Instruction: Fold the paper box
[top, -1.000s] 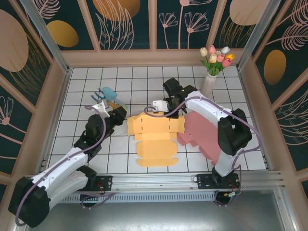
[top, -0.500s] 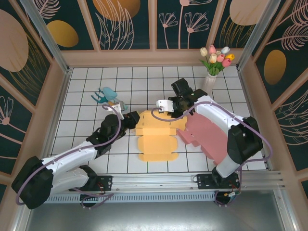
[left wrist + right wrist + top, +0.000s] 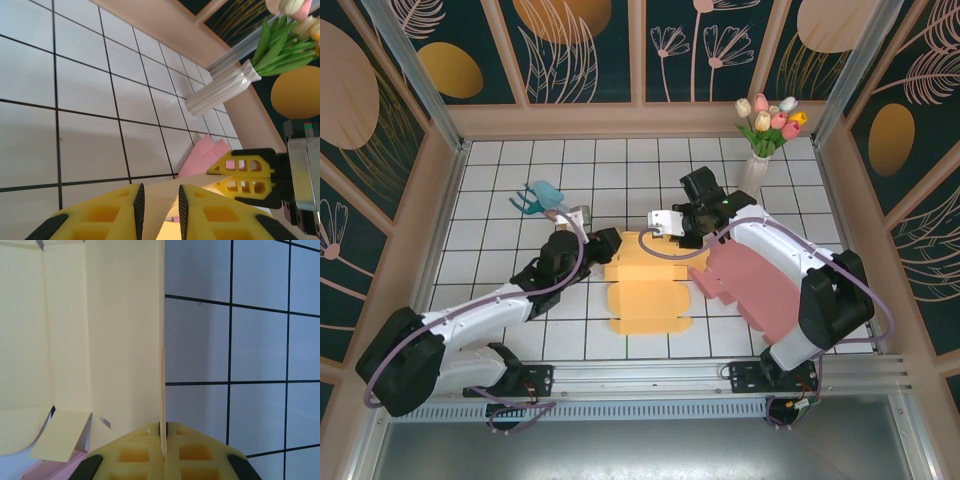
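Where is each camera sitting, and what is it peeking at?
Top: above and behind, looking down at the yellow paper box on the table; both arms show.
Left wrist: low, facing the vase and right claw; left claw shows.
Right wrist: looking down the box's pinched edge; right claw shows, shut.
Top and left wrist share the vase.

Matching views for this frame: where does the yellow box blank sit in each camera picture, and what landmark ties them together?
Top external: the yellow box blank lies at the table's centre, between both arms.
Left wrist: bottom centre, a pale flap between the fingers of the left gripper.
Right wrist: left half, its raised edge pinched in the right gripper.
Shared landmark: the pink sheet beside it.
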You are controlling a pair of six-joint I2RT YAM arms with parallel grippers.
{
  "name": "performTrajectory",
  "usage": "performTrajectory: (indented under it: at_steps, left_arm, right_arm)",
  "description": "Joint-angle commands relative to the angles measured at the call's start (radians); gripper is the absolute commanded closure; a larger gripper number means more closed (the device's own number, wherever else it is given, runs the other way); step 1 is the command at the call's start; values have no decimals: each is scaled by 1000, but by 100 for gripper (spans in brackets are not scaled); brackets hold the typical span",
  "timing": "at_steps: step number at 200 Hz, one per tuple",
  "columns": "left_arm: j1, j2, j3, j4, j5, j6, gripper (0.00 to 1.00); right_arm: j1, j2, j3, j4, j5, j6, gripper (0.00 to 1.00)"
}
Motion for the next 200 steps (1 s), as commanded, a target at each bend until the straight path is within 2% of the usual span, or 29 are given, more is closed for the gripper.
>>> performTrajectory:
  at_steps: [1,83,133,149,166,180,200]
  left_arm:
    - [-29,25,33,55,20,-3,73]
    - [-70,79,83,45,10,-11,73]
    - [-72,-102,70,-130,-225,69,71]
    - [-71,-149,39,-133,-233,61,71]
    - [-70,-167,3,-88,-187,28,71]
    - [-96,-144,-7,-53,-160,9,72]
    - [-177,-85,27,-54,-201,20,70]
  right_arm:
    - [-4,-31,-11,34,-28,-4,100]
    - [-17,-47,-51,94,-21,14,100]
    - [-17,-71,-63,116,-8,-2,100]
    - [-16,-72,-64,125,-1,1,100]
    - [-17,-71,-66,128,2,0,100]
    - [-30,-70,-66,134,-3,6,100]
    - [-44,-72,-68,132,-2,7,100]
